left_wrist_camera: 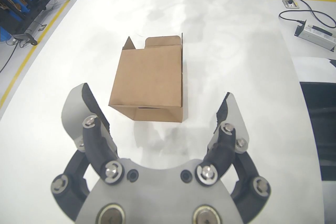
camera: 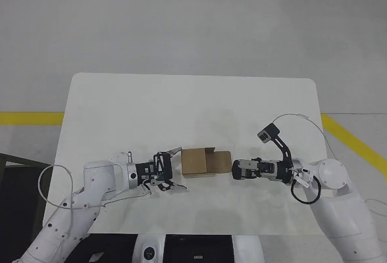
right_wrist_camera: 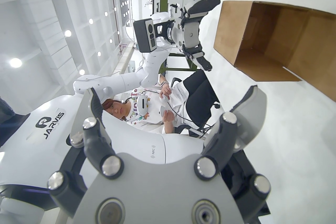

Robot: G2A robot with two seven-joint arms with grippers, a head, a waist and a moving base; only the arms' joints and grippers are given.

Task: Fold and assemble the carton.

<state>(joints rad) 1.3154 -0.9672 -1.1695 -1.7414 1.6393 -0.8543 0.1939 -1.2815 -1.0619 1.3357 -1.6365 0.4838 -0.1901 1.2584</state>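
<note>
The left pincer (camera: 174,169) gapes wide with nothing in it just beside one end of the carton (camera: 199,161), the right pincer (camera: 235,169), equally spread and unladen, faces its open other end, and the carton lies on its side between them on the white tabletop (camera: 180,105).

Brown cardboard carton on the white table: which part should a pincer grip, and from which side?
Probably the two flat side walls of the brown cardboard carton, from the left pincer's end: they are parallel and that pincer is open, facing it. The end toward the right pincer is open, with loose flaps.
</note>
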